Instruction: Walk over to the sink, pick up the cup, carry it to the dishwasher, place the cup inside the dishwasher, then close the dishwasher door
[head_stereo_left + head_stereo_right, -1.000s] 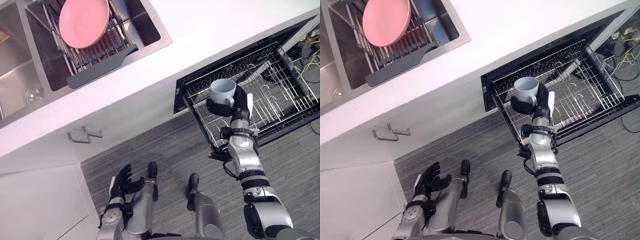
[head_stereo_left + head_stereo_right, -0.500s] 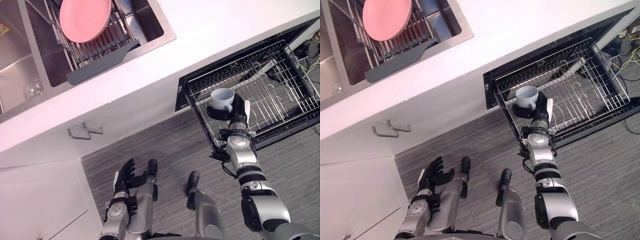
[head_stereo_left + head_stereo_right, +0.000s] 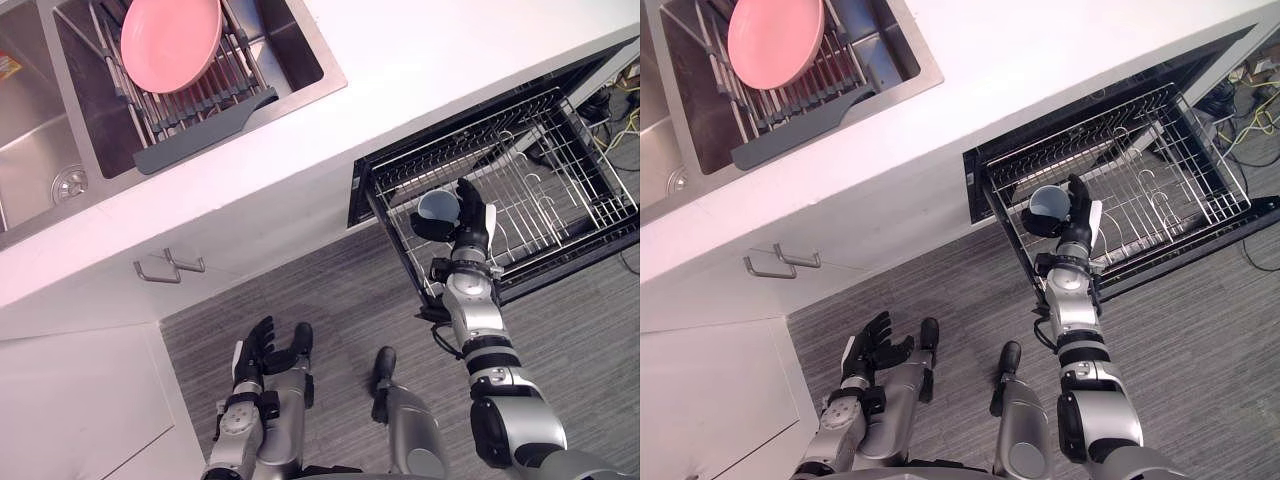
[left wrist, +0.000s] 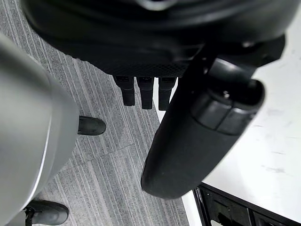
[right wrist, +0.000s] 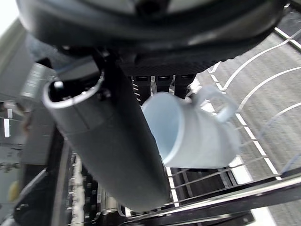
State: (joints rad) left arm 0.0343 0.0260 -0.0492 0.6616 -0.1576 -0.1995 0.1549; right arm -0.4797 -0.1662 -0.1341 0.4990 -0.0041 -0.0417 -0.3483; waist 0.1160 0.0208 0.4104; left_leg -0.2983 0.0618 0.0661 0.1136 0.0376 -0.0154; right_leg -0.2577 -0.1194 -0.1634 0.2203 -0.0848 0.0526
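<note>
The pale blue cup [image 3: 437,207] stands upright on the wires of the pulled-out dishwasher rack [image 3: 560,170], near the rack's front left corner. In the right wrist view the cup [image 5: 197,136] rests on the rack wires, between the thumb and the fingers. My right hand [image 3: 470,228] is right beside it, fingers straight and pointing up past the cup, thumb along its mouth. My left hand [image 3: 258,350] hangs open low over the floor by the cabinet.
A white counter [image 3: 420,70] runs above the dishwasher opening. The steel sink [image 3: 40,170] at the upper left holds a drying rack with a pink plate [image 3: 168,40]. A cabinet handle [image 3: 170,268] juts out below the counter. Cables [image 3: 615,100] lie at the far right.
The cup was upright in my right hand above the rack; it has gone down onto the wires, still upright. The hand's fingers have straightened.
</note>
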